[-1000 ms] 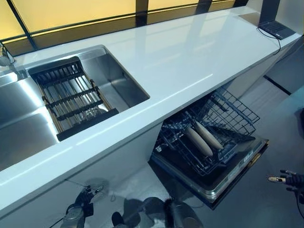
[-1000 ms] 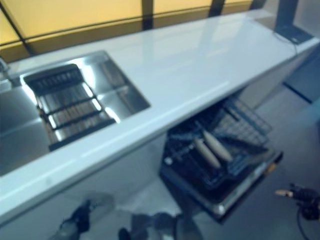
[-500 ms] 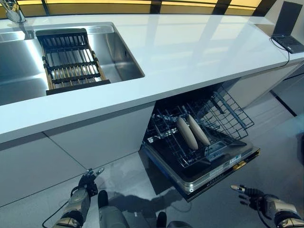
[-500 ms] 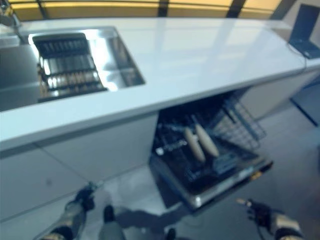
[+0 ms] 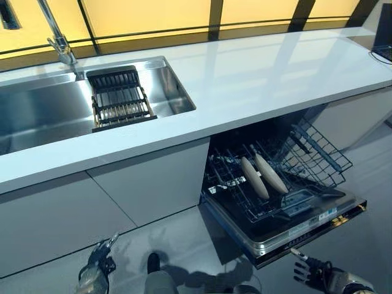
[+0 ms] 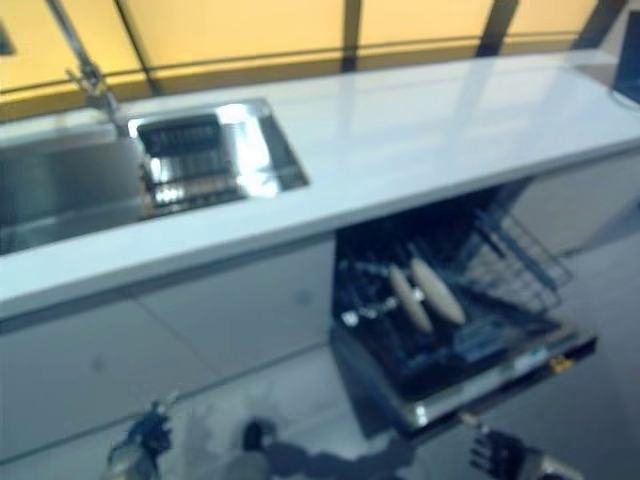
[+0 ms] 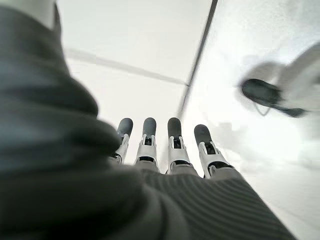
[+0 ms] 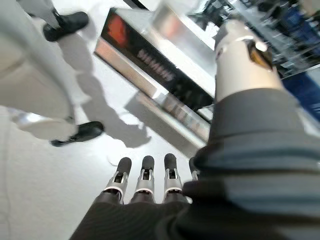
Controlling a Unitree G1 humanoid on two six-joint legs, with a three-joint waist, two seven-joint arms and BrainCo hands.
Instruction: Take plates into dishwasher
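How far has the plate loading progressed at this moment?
Two beige plates already stand in the pulled-out dark wire rack of the open dishwasher. Nothing is in hand: the left hand and right hand hang open and low. No other plates are visible.

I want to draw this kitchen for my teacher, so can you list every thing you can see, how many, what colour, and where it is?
Plates: two, pale beige, standing on edge side by side in the dishwasher rack.
Dishwasher: one, dark with a silver front edge, open under the counter.
Rack: one, dark wire, pulled out of the dishwasher.
Counter: one, white, running across the view.
Sink: one, shiny steel, set in the counter's left part.
Drainer: one, black, sitting in the sink.
Tap: one, silver, behind the sink.
Windows: yellow-lit, behind the counter.
Left hand: one, empty, low near the floor.
Right hand: one, empty, below the dishwasher door.
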